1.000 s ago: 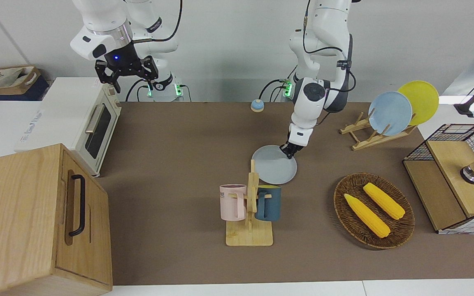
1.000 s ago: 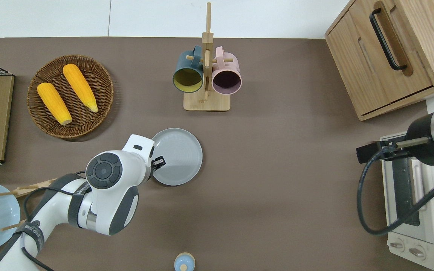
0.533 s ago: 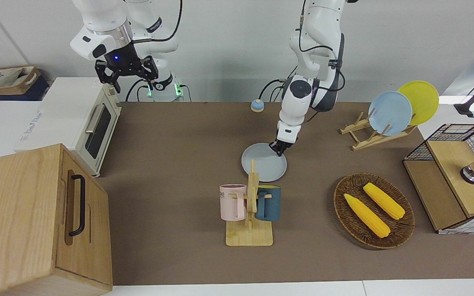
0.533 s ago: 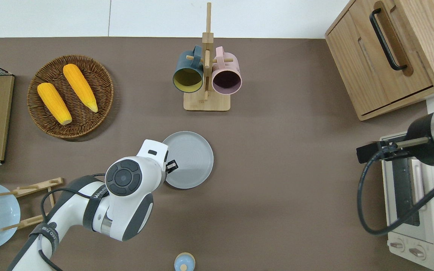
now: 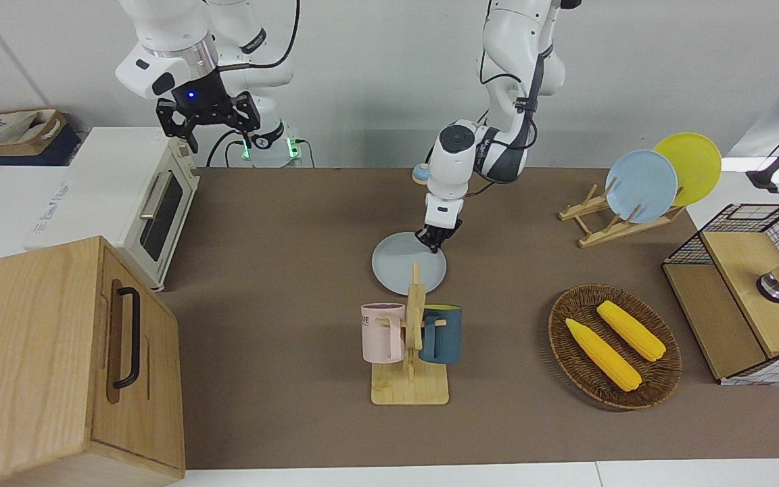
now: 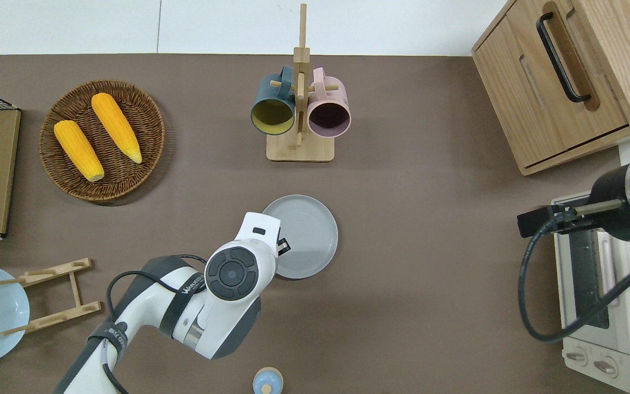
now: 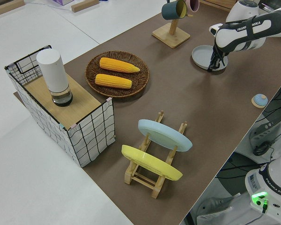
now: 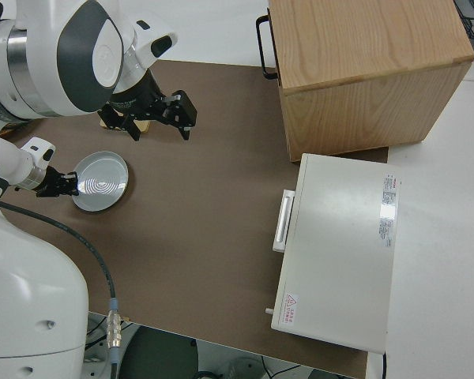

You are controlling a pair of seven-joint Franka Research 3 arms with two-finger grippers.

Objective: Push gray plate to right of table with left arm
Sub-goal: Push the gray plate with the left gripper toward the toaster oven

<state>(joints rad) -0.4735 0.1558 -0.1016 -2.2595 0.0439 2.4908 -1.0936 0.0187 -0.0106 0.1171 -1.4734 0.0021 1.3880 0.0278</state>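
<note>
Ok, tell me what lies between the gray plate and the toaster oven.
Nothing but bare table: the overhead view shows open brown top from the gray plate to the toaster oven. The left gripper sits at the plate's opposite edge.

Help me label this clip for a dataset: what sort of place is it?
Probably a robotics lab staged as a kitchen counter. Two white robot arms are mounted at a long dark brown table that holds a white toaster oven, a wooden mug stand with two mugs and a round woven basket of yellow corn cobs.

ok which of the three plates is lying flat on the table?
The gray plate, at the left claw. The blue plate and yellow plate stand in the wooden rack.
</note>
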